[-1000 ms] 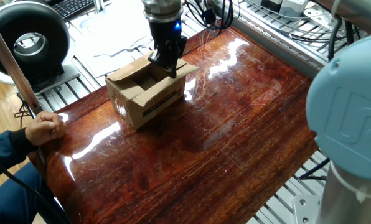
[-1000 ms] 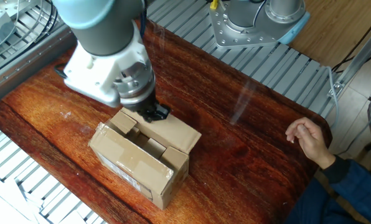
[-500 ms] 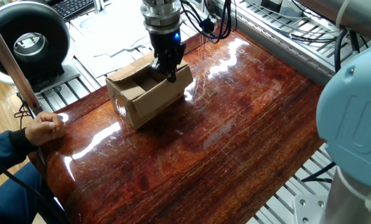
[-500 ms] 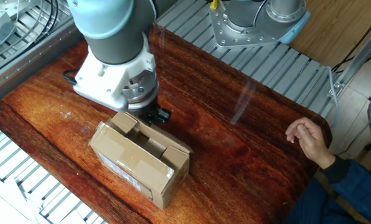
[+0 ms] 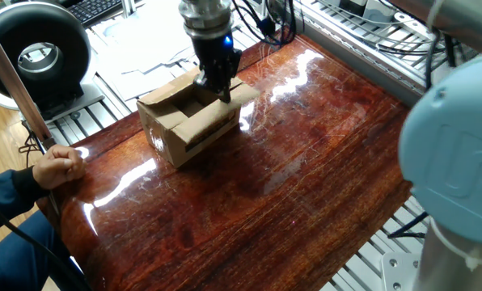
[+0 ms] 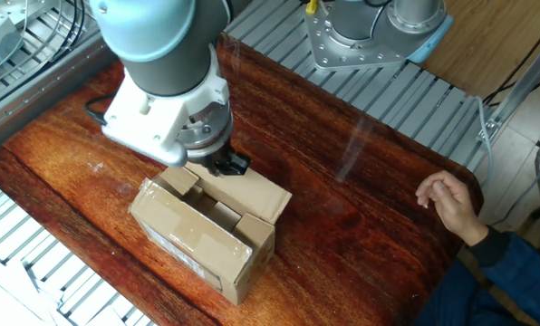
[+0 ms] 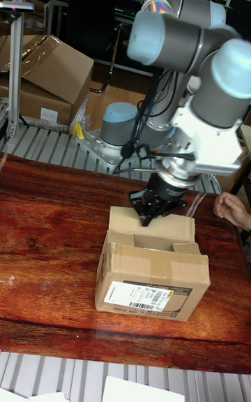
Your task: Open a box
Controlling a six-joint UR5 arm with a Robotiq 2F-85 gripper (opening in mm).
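Observation:
The box is a small brown carton on the dark wooden table, with its top flaps partly raised and the inside showing. One long flap lies out flat on the side toward the arm. A printed label shows on the box's long side. My gripper points down with its black fingers together, the tips on that long flap at the rim of the opening. The other fixed view shows the box with the gripper at the flap's hinge. Whether the gripper pinches the flap is hidden.
A person's hand rests on the table edge near the box, and the hand hovers over the wood in the other fixed view. A black round device stands beyond the table. Large cartons sit behind.
Half a second ago the gripper was lower and the long flap was pressed down out of sight. Now the gripper has risen a little and the flap lies out flat again.

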